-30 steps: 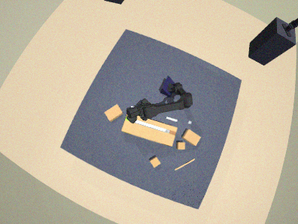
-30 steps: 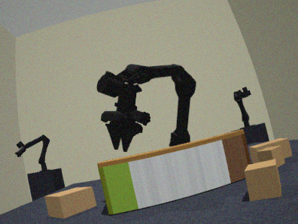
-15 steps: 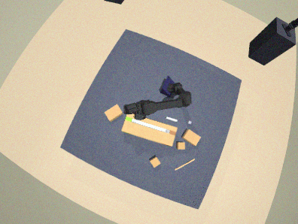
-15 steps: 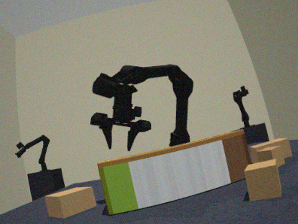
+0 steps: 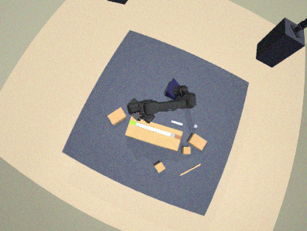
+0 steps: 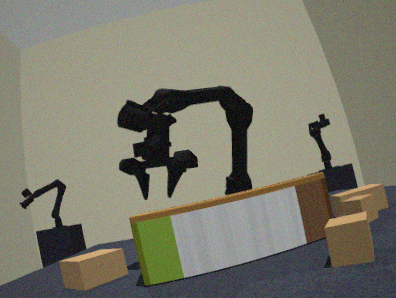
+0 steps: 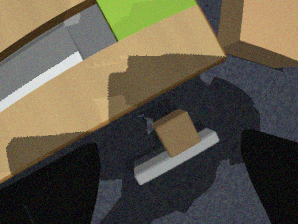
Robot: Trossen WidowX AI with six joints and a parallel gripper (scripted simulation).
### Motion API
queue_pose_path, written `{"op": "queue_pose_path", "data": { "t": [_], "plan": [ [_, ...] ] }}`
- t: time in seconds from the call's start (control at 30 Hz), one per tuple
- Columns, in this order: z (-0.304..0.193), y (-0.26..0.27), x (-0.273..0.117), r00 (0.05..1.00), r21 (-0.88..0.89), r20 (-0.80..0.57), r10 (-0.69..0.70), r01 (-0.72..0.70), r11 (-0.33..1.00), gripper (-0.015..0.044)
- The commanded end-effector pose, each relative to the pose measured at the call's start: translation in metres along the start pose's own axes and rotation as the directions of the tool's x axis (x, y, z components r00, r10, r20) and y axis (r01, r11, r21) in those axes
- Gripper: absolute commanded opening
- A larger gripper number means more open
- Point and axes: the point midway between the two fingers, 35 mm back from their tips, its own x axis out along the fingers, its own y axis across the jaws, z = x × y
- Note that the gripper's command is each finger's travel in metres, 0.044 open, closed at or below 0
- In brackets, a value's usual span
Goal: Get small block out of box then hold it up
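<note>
The box (image 5: 153,140) (image 6: 235,225) (image 7: 75,117) stands upright, with a green end (image 6: 160,250) (image 7: 145,15) and a brown end (image 6: 314,215). A small brown block (image 7: 176,132) is outside the box, on the table beside the box's long wall near the green end. It lies against a pale bar (image 7: 155,170). The arm hides the block in the top view and the box hides it in the exterior view. My gripper (image 5: 143,118) (image 6: 158,197) (image 7: 170,148) is open and points down above the block, which shows between the two fingers in the wrist view. Nothing is between the fingertips.
A wooden block (image 5: 117,116) (image 6: 95,270) (image 7: 270,30) lies off the green end. Several more, one a large block (image 5: 197,142), lie off the brown end and in front. A white bar (image 5: 177,123), a tiny pale cube (image 5: 195,125) and a thin stick (image 5: 190,170) also lie there.
</note>
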Motion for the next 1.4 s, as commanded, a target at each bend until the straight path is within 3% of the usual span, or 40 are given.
{"op": "queue_pose_path", "data": {
  "t": [0.0,0.23,0.43,0.87,1.17,1.37],
  "plan": [
    [-0.007,-0.016,0.004,0.992,0.809,0.038,0.117,-0.099,0.58,0.0285],
    [-0.008,-0.019,0.002,0.987,0.964,0.058,0.148,-0.094,0.249,0.0285],
    [-0.009,-0.023,0.001,0.981,0.995,0.08,0.177,-0.069,-0.065,0.0285],
    [-0.01,-0.03,-0.002,0.965,0.742,0.125,0.23,0.063,-0.667,0.0285],
    [-0.011,-0.034,-0.004,0.954,0.372,0.152,0.259,0.187,-0.909,0.0285],
    [-0.011,-0.034,-0.004,0.954,0.359,0.153,0.259,0.191,-0.914,0.0285]
  ]
}}
